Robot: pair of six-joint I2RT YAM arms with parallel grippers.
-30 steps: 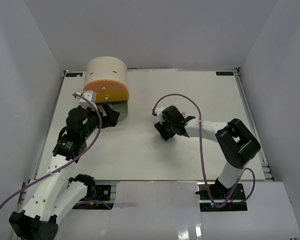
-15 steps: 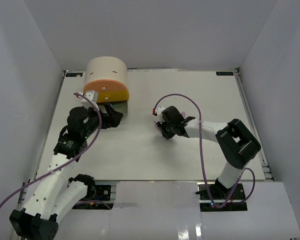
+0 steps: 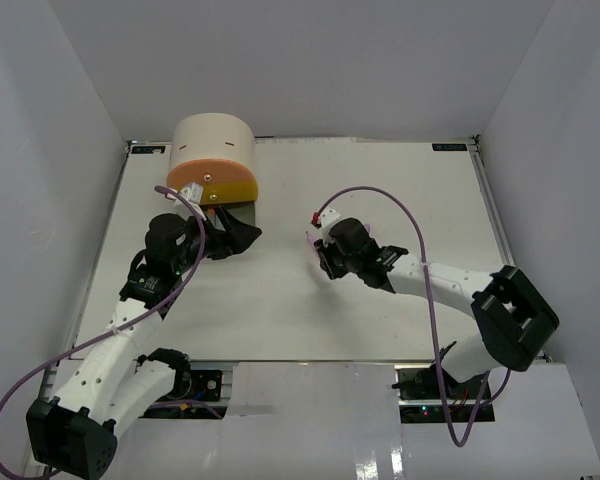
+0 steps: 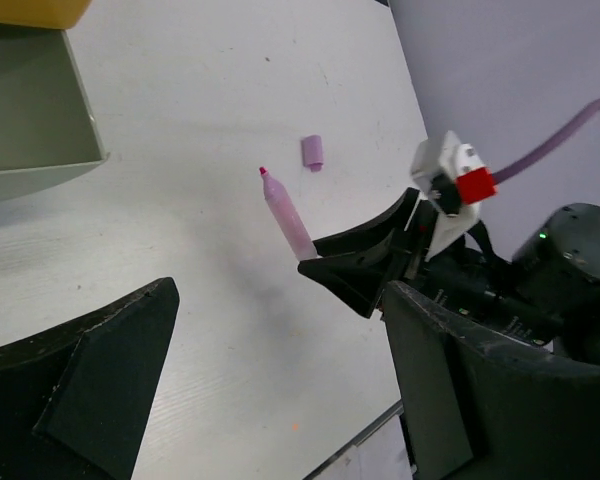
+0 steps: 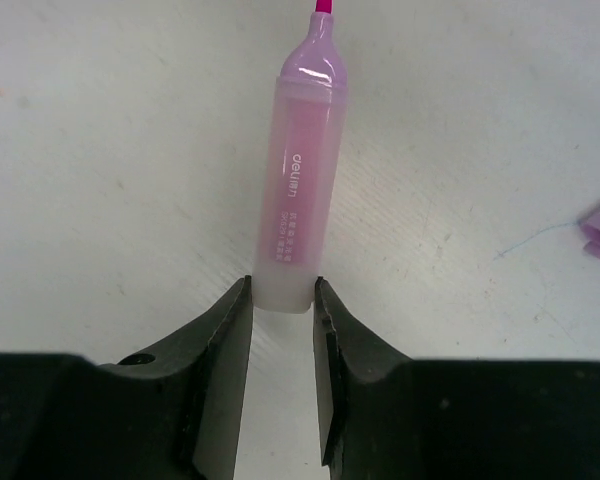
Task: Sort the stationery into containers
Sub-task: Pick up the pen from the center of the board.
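My right gripper [image 5: 283,295] is shut on the blunt rear end of a pink highlighter [image 5: 298,190]. Its uncapped tip points away from the wrist. The left wrist view shows the same highlighter [image 4: 288,215] sticking out of the right gripper [image 4: 350,270], with a faint shadow on the table beneath. Its lilac cap [image 4: 313,152] lies loose close by. The beige cabinet [image 3: 213,145] stands at the back left with its orange drawer [image 3: 215,185] shut and its grey-green drawer [image 4: 40,120] pulled out. My left gripper [image 4: 280,330] hangs open and holds nothing, just in front of that drawer.
The yellow drawer [image 4: 35,12] shows as a strip above the grey-green one. A purple cable [image 3: 380,195] loops over the right arm. White walls close the table [image 3: 280,310] in on three sides.
The right jaws have closed on the highlighter and that arm's elbow has swung out to the right. The left gripper has shifted a little to the right, away from the drawer.
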